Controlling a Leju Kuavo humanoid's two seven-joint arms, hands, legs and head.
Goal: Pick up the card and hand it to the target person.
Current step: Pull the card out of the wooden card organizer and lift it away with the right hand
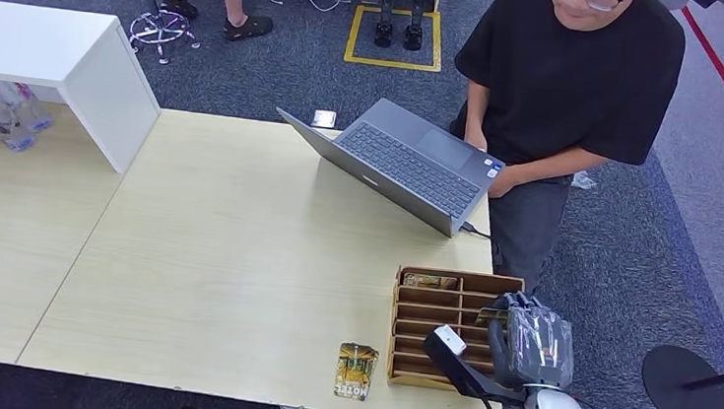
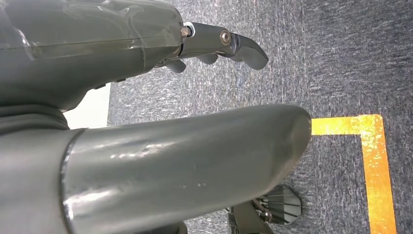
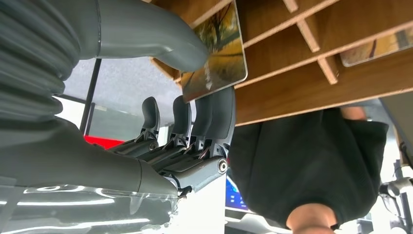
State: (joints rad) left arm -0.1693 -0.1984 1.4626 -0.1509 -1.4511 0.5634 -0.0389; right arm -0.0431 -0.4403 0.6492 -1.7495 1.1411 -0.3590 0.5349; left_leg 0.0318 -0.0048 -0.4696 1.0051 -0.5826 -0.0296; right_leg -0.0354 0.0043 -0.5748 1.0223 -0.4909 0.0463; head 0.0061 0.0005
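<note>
Pinching a glossy yellow-toned picture card [image 3: 216,53] between its thick grey thumb and dark fingers [image 3: 214,114], the robot's right hand [image 1: 529,340] sits at the right end of the slotted wooden card rack [image 1: 428,314] on the pale wooden table [image 1: 225,252]. In the right wrist view the card looks only partly clear of the rack's dividers, though I cannot tell whether it touches them. The person in the black T-shirt [image 1: 572,75] stands just beyond the table's far right corner, behind the open grey laptop [image 1: 406,164].

The left hand [image 2: 146,122] hangs over blue-grey carpet, holding nothing, fingers loosely extended.

The grip appears to be on one edge only, so the main risk is the card pivoting or slipping out if it snags a divider as it lifts. Swinging toward the person too low could clip the laptop lid. A second patterned card [image 1: 355,370] lies flat near the table's front edge, apart from the rack
</note>
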